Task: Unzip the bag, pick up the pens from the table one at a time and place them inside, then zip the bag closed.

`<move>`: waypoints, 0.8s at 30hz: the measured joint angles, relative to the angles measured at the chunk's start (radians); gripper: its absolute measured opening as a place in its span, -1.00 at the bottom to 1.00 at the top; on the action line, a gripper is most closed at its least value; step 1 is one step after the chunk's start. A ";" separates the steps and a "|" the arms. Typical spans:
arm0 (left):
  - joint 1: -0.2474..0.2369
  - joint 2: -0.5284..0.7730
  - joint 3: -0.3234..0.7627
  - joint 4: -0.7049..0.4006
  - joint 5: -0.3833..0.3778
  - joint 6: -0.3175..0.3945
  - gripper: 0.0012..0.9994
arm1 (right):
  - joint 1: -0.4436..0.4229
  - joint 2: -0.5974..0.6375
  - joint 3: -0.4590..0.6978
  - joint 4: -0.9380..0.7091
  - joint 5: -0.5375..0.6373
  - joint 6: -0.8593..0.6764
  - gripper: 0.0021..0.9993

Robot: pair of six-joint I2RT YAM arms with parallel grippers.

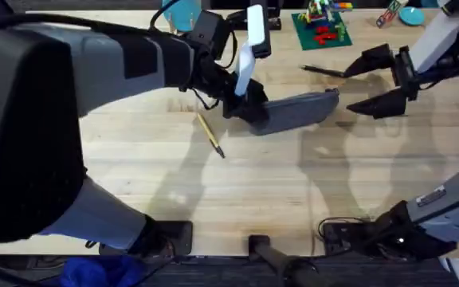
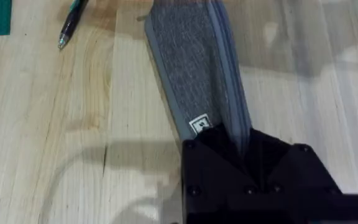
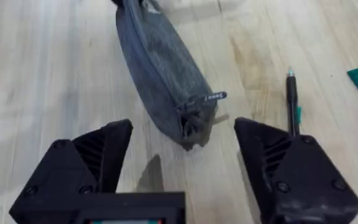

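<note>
My left gripper [image 2: 244, 155] was clamped on the bag's [image 1: 293, 112] near-left end at mid-tabletop; my right gripper [image 3: 182, 158] hung spread before the zipper pull [image 3: 205, 98], not touching. A misaligned closure could miss the small pull; the nearby black pen [image 3: 292, 99] risked being knocked.

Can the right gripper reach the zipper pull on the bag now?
Probably yes: the right gripper is open and faces the zipper pull at the bag's near end, nothing between them.
</note>
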 joint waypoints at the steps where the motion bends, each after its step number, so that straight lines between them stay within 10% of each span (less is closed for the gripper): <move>1: 0.000 0.000 0.000 0.000 0.000 0.000 -0.92 | 0.000 0.000 0.000 0.000 -0.014 0.014 0.99; 11: 0.000 0.000 0.000 0.000 0.000 0.000 -0.92 | 0.000 0.000 0.001 0.007 -0.104 0.202 0.99; 24: 0.000 0.000 0.000 -0.001 0.000 0.000 -0.92 | 0.000 0.000 0.001 0.132 -0.109 0.878 0.99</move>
